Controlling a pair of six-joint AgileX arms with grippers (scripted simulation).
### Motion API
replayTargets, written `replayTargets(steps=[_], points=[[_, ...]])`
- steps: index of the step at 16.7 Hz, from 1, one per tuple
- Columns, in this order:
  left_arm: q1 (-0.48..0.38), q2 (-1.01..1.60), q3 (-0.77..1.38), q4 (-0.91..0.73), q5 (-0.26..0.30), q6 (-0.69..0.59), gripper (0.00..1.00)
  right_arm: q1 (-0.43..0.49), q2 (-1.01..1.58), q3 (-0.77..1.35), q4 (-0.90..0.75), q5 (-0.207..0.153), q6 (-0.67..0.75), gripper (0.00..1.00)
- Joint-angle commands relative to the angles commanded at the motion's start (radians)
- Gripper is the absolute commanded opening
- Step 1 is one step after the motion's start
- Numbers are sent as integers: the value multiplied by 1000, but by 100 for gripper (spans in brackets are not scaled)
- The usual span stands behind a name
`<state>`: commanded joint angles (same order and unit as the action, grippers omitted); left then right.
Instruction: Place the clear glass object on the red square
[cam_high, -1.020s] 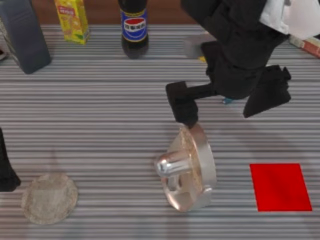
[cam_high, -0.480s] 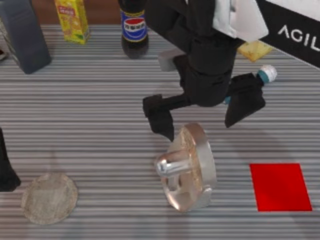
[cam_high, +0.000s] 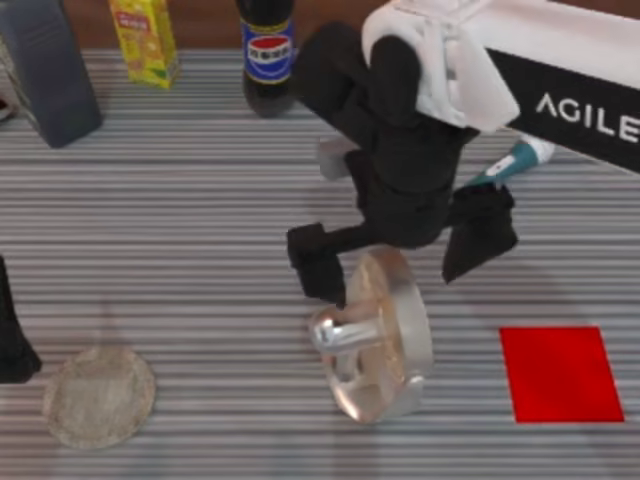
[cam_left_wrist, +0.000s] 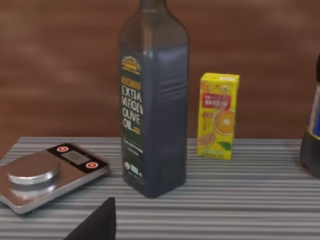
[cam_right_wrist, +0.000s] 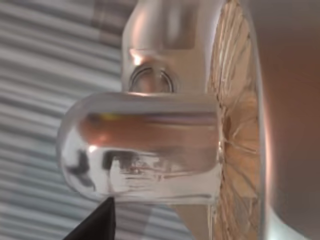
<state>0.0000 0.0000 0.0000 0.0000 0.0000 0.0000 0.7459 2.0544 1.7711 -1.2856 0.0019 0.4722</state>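
Note:
The clear glass object (cam_high: 385, 335) stands tilted on its rim at the table's middle front, with its stubby knob (cam_high: 335, 332) pointing left. My right gripper (cam_high: 398, 252) hangs open just behind and above the object's far edge, one finger (cam_high: 318, 262) to each side of it. In the right wrist view the knob (cam_right_wrist: 145, 150) and the disc (cam_right_wrist: 240, 125) fill the picture close ahead, with one dark fingertip (cam_right_wrist: 100, 222) beside them. The red square (cam_high: 560, 373) lies bare at the front right. My left gripper (cam_high: 10, 345) is parked open at the left edge.
A cola bottle (cam_high: 268, 55), a yellow juice carton (cam_high: 145, 38) and a dark olive oil bottle (cam_high: 45, 65) stand along the back. A speckled round disc (cam_high: 98, 395) lies front left. A kitchen scale (cam_left_wrist: 45, 175) sits beside the oil bottle. A teal and white item (cam_high: 520, 155) lies under my right arm.
My right gripper has swung left and come forward, so its open fingers now flank the glass object's far rim. The glass object and the left arm have not moved.

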Motion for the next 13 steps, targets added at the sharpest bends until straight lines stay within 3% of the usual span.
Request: replayTargets(steps=[6,13], points=[[0,0,0,0,0,0,100,1,1,-38,38,0,1,100],[0,0,0,0,0,0,100,1,1,-38,38,0,1,47]])
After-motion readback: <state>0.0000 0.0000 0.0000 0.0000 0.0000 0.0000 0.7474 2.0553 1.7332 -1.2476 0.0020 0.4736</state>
